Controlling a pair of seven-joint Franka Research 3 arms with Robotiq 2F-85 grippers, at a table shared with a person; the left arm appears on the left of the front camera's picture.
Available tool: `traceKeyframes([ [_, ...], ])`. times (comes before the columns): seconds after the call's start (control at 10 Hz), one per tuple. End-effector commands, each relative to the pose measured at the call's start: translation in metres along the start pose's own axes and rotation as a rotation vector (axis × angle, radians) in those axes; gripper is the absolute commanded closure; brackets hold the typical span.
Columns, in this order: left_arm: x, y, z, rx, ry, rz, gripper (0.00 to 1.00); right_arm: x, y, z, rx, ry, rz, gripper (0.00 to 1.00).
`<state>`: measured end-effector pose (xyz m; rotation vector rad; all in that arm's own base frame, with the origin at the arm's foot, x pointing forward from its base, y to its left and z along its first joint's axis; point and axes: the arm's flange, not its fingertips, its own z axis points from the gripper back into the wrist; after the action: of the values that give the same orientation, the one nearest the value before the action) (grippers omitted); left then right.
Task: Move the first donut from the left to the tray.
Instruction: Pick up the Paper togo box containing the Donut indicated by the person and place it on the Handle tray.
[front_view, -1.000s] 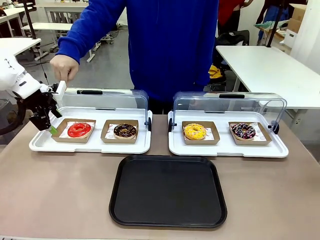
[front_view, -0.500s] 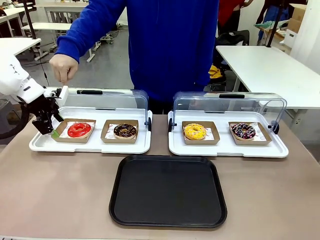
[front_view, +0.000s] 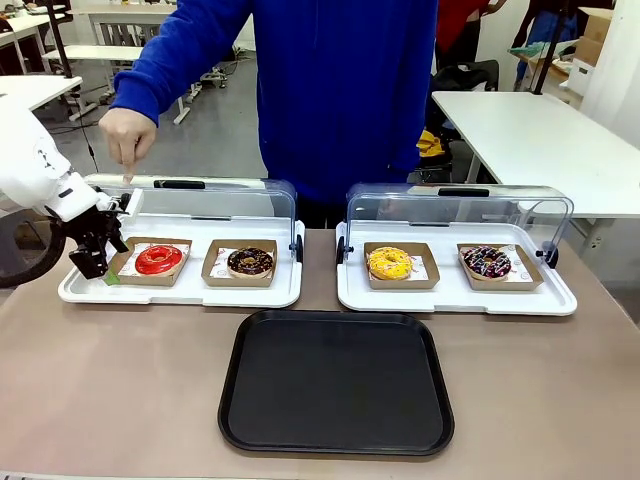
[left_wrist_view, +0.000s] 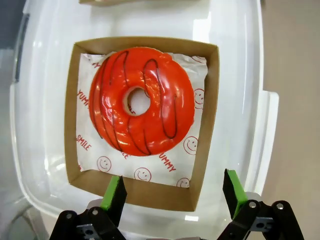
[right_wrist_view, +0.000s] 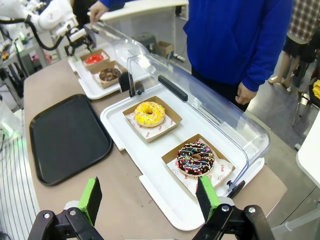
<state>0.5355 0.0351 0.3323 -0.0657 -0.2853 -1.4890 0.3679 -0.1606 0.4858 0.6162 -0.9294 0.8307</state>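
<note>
The red donut (front_view: 160, 259) lies in its shallow brown box (front_view: 118, 270) at the left end of the left white tray (front_view: 80, 292). My left gripper (front_view: 100, 266) hangs open at the box's left edge, just above the white tray. In the left wrist view the red donut (left_wrist_view: 142, 112) sits on printed paper in the box (left_wrist_view: 211, 125), and my left gripper (left_wrist_view: 174, 186) straddles the box's near wall with nothing gripped. The black tray (front_view: 335, 380) lies at the table's front middle. My right gripper (right_wrist_view: 149, 190) is open, high in front of the right white tray (right_wrist_view: 150, 200), far from the red donut (right_wrist_view: 94, 58).
A chocolate donut (front_view: 250, 262) sits beside the red one. A yellow donut (front_view: 390, 263) and a sprinkled dark donut (front_view: 487, 262) lie in the right white tray. Both clear lids (front_view: 225, 200) stand raised. A person's hand (front_view: 128, 135) is at the left lid's far corner.
My left gripper has swung and dropped slightly, settling lower at the left edge of the red donut's box. Donuts, trays and the person's hand have hardly moved.
</note>
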Motion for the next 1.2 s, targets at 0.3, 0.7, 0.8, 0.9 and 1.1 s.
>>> traceKeyframes([
  [0.3, 0.002, 0.001, -0.012, 0.013, 0.041, -0.03, 0.0, 0.001, -0.003, -0.001, -0.001, -0.03, 0.025, 0.0],
  [0.7, 0.002, 0.0, -0.021, -0.001, 0.062, -0.034, 0.0, 0.001, -0.003, -0.001, -0.001, -0.03, 0.025, 0.0],
  [0.8, 0.002, 0.001, -0.023, -0.006, 0.069, -0.034, 0.0, 0.001, -0.003, -0.001, -0.001, -0.03, 0.025, 0.0],
  [0.9, 0.003, 0.001, -0.023, -0.008, 0.068, -0.032, 0.54, 0.001, -0.003, -0.001, -0.001, -0.03, 0.025, 0.0],
  [1.1, 0.004, -0.001, -0.018, -0.006, 0.071, -0.033, 1.0, 0.001, -0.003, -0.001, -0.001, -0.03, 0.025, 0.0],
])
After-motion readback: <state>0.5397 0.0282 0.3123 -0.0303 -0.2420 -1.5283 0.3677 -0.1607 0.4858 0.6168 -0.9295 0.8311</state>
